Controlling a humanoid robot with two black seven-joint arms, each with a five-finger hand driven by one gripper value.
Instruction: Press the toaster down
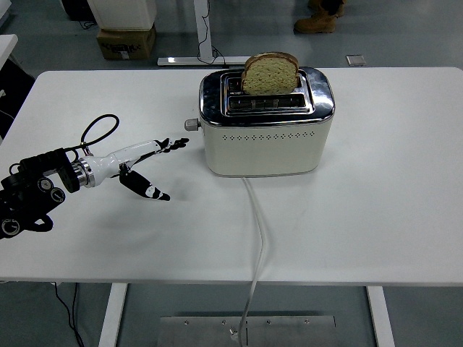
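Note:
A cream toaster [266, 141] with a chrome top stands at the table's middle back. A slice of bread [270, 73] sticks up high out of its rear slot; the front slot looks empty. The round lever knob [192, 123] on the toaster's left end sits near the top of its travel. My left hand [160, 166] reaches in from the left, fingers stretched toward the knob and thumb hanging down. Its fingertips [177, 143] stop just short of the toaster, below the knob and not touching it. The hand is open and holds nothing.
A white power cord [257, 217] runs from the toaster's front over the table's near edge. A person's boot [313, 23] shows on the floor at the top, and a cardboard box [126, 41] stands at the top left.

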